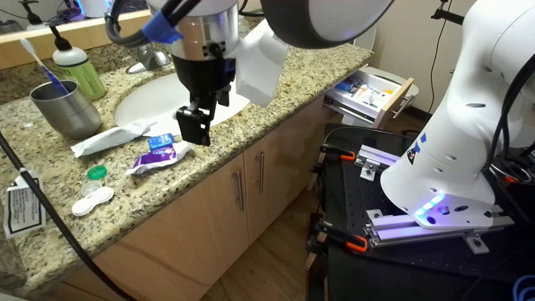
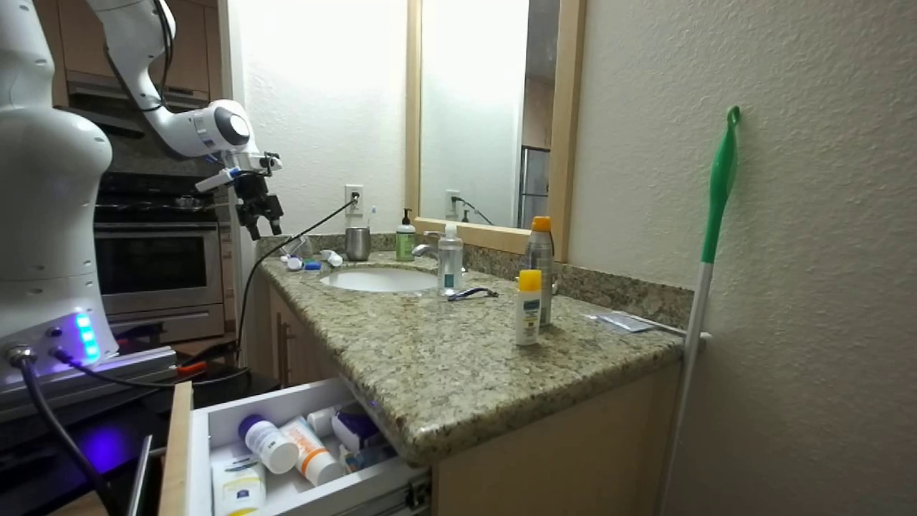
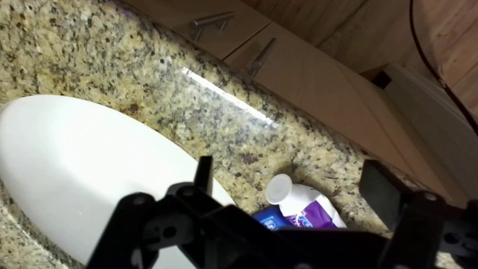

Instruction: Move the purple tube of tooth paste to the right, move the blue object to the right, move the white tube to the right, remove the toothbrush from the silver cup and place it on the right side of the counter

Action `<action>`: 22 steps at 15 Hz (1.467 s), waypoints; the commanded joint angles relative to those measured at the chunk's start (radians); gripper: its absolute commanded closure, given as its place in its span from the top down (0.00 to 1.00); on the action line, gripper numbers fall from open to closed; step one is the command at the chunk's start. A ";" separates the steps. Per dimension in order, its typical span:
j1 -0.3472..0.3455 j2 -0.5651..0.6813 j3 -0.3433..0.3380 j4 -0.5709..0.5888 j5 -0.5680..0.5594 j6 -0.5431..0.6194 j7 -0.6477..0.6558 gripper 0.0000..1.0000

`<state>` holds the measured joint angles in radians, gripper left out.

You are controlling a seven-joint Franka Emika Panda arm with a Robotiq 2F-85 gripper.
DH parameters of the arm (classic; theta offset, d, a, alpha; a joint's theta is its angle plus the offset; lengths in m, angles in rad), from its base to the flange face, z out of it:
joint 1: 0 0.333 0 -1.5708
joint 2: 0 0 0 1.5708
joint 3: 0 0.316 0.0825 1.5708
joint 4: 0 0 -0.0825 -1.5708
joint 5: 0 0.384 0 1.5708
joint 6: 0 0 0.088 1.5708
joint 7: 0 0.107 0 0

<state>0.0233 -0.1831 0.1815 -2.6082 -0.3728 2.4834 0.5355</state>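
Note:
Above the counter [image 1: 322,69] by the sink's front edge, my gripper [image 1: 209,117] hangs with its fingers wide apart and nothing held. The purple tube of tooth paste [image 1: 156,158] lies below it near the front edge; in the wrist view its white cap end shows between the open jaws [image 3: 295,201], lower down. Touching the tube is the blue object [image 1: 161,141], partly hidden by my gripper in the wrist view. Further back lies the white tube [image 1: 110,138], one end at the sink rim. The toothbrush [image 1: 46,69] leans upright in the silver cup [image 1: 67,110].
A green soap bottle [image 1: 81,73] stands behind the cup. A green cap [image 1: 97,172] and white case [image 1: 92,200] lie at the near end. Beyond the sink [image 2: 380,281] stand a clear bottle [image 2: 450,261] and yellow-capped bottle [image 2: 529,312]. An open drawer [image 2: 286,408] juts out.

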 commanded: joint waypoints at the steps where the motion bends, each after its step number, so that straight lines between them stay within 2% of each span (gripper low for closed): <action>1: 0.001 -0.002 0.001 0.001 0.004 -0.002 -0.003 1.00; 2: 0.000 -0.002 -0.002 0.002 0.004 -0.001 -0.005 1.00; 3: -0.026 0.018 0.027 0.007 -0.118 0.042 0.102 1.00; 4: -0.039 0.046 0.041 0.018 -0.214 0.092 0.156 1.00; 5: -0.100 0.057 0.115 0.040 -0.309 0.109 0.222 1.00; 6: -0.131 0.064 0.161 0.064 -0.399 0.104 0.293 1.00; 7: -0.149 0.079 0.202 0.096 -0.491 0.086 0.356 1.00; 9: -0.136 0.163 0.212 0.157 -0.670 0.084 0.477 1.00; 10: -0.126 0.210 0.212 0.185 -0.686 0.072 0.465 1.00; 11: -0.119 0.266 0.202 0.209 -0.655 0.065 0.405 1.00; 12: -0.111 0.135 0.201 0.129 -0.637 0.081 0.449 1.00; 15: -0.113 0.244 0.199 0.184 -0.638 0.080 0.427 1.00; 16: -0.034 0.221 0.103 0.150 -0.593 0.179 0.352 1.00; 17: -0.041 0.216 0.081 0.129 -0.582 0.275 0.280 1.00; 18: -0.116 0.225 0.119 0.126 -0.606 0.340 0.237 1.00; 19: -0.123 0.229 0.093 0.119 -0.581 0.408 0.148 1.00; 20: -0.069 0.251 0.010 0.116 -0.574 0.462 0.075 1.00; 22: -0.071 0.297 -0.037 0.100 -0.547 0.525 -0.074 1.00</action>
<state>-0.0597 0.0701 0.2223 -2.4726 -0.9630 2.9072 0.6563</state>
